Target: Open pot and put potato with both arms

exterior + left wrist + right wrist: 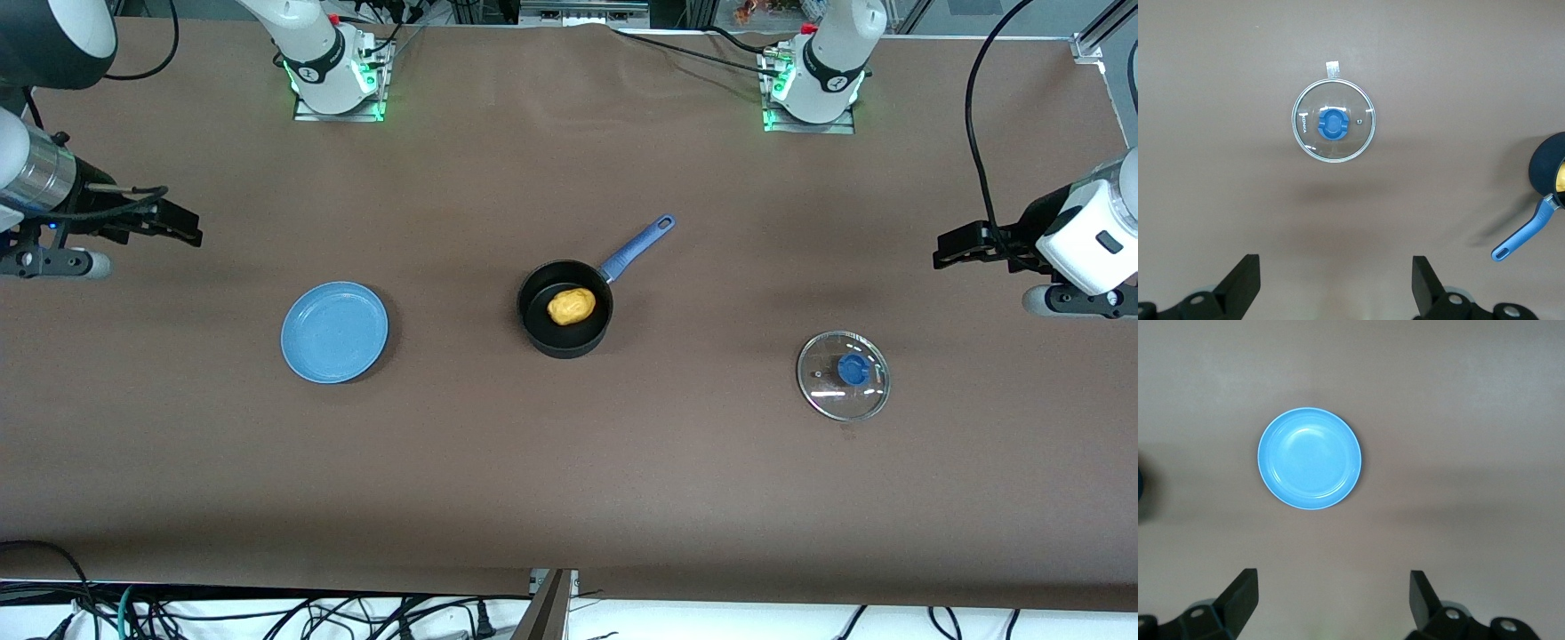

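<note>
Even, bright overhead light; soft shadows lie beside the pot (565, 311) and plate (334, 332), and glare streaks the sharply focused glass lid (843, 374).

**Pot open, potato inside**

The black saucepan (565, 310) stands upright mid-table, well apart from both sets of jaws, its blue handle (637, 247) angled toward the left arm's base. The yellow-orange potato (571, 305) lies in it. The glass lid (843, 374) with blue knob (1332, 124) rests flat on the table, ahead of the left gripper's (1335, 283) spread jaws.
</note>
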Motion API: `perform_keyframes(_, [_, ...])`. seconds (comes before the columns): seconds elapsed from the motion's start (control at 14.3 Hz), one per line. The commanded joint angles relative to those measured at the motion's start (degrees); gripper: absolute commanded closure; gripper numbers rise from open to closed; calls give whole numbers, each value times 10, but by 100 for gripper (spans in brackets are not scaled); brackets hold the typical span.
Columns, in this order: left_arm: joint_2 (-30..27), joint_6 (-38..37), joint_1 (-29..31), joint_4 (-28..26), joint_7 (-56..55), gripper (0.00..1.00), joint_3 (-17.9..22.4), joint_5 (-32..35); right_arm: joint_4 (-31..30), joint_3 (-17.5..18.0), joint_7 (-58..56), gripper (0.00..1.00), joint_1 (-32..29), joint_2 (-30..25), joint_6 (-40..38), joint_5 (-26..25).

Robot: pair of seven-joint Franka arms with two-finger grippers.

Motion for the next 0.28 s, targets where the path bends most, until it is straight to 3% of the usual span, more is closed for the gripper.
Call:
perform_keyframes(0.0, [2,-11,0,13,-5,0,-4,12,-28,20,-29,0,-22,-32,17,-5])
perform_keyframes(0.21, [2,-11,0,13,-5,0,-4,12,-11,18,-22,0,-19,-23,3,-3])
